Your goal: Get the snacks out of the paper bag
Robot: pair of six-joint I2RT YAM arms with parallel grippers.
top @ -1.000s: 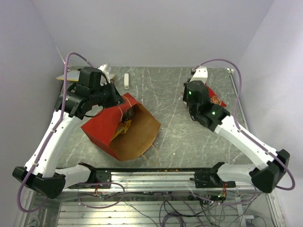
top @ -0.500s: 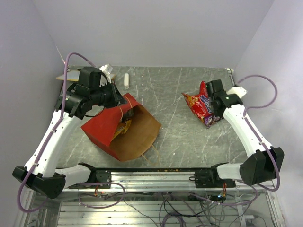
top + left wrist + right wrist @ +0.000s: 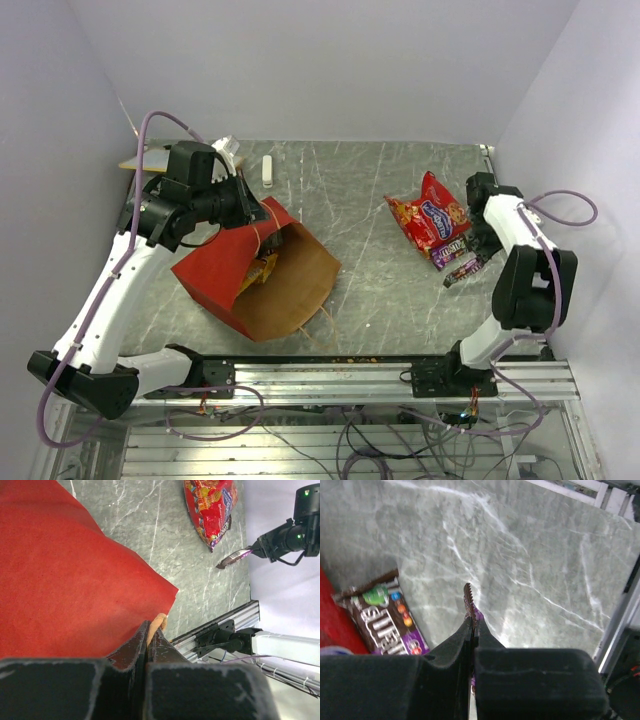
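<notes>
Nearest the arm bases, the paper bag [image 3: 290, 275] lies on its side on the left half of the grey surface [image 3: 360, 200]. Its mouth faces the near edge, the brown inside shows, and one string handle [image 3: 322, 322] trails on the surface in front of it. A yellow-orange packet [image 3: 262, 268] sits just inside the mouth, against the red upper wall. The left tool [image 3: 250, 212] is at the bag's upper rim. In the wrist view its jaws are pressed together on that rim, with a tan loop of handle [image 3: 159, 622] caught between them.

On the right, the right tool [image 3: 478, 258] points down near the surface edge, fully closed on a small purple wrapper [image 3: 462, 272]. One end of the wrapper sticks out past the fingertips [image 3: 470, 625], and whether it touches the surface I cannot tell. Just beside it lies a dark brown candy packet [image 3: 450, 250] with purple ends. That packet's far side meets the larger red snack bag [image 3: 430, 215], which lies flat with its blue logo up.

At the far edge, a small white object [image 3: 267, 170] rests just beyond the paper bag's far corner.
</notes>
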